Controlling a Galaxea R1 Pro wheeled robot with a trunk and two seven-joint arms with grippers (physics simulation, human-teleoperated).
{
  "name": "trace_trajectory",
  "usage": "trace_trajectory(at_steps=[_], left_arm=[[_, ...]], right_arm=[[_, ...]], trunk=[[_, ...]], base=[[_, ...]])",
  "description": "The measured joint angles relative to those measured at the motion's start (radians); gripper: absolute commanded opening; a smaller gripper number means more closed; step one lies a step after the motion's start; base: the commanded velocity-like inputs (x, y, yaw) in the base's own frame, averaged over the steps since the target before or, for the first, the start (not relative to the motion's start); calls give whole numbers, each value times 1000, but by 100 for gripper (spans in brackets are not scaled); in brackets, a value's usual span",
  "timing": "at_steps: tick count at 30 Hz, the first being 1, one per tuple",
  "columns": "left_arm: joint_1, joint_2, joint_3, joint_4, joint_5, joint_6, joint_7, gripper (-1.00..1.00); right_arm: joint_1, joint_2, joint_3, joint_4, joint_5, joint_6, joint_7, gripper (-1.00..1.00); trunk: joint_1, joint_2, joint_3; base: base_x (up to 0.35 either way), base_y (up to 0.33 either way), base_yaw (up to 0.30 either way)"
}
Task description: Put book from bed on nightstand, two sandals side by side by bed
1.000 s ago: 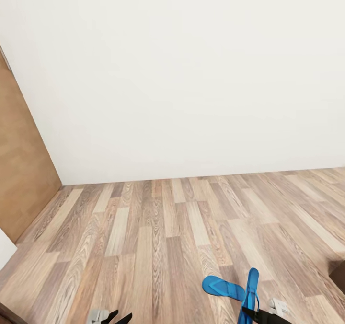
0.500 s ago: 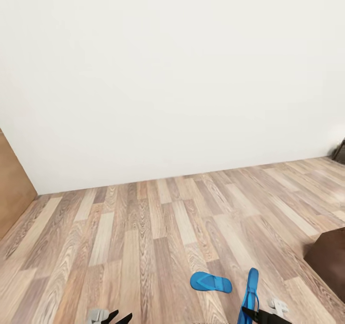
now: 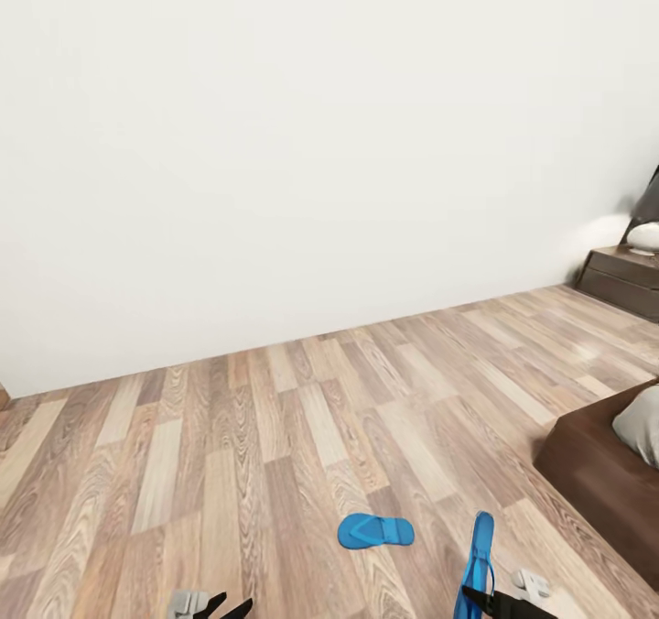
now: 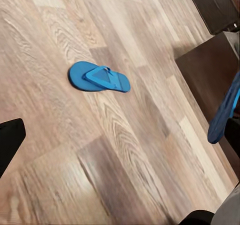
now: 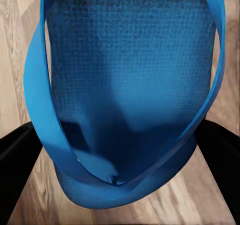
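Your right gripper [image 5: 120, 140] black fingers [image 5: 20, 160] pinching one bright blue flip-flop sandal [image 5: 130, 85] upright, second blue sandal [image 3: 375, 531] flat on wood-plank floor [image 3: 229, 436], left fingers [image 3: 224, 607] state unclear

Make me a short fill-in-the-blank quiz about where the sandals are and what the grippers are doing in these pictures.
1. The right gripper holds one blue sandal standing on ____.
2. The other sandal lies flat on the ____ floor.
3. The left gripper holds ____.
4. The dark brown bed frame lies toward the robot's ____ side.

Missing words: end; wood-plank; nothing; right
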Motion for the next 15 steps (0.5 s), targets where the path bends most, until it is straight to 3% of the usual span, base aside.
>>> trace_trajectory(at_steps=[15], left_arm=[[0, 0, 2, 0, 0, 0, -1, 100]], right_arm=[[0, 0, 0, 0, 0, 0, 0, -100]], trunk=[[0, 0, 0]], base=[[0, 0, -265]])
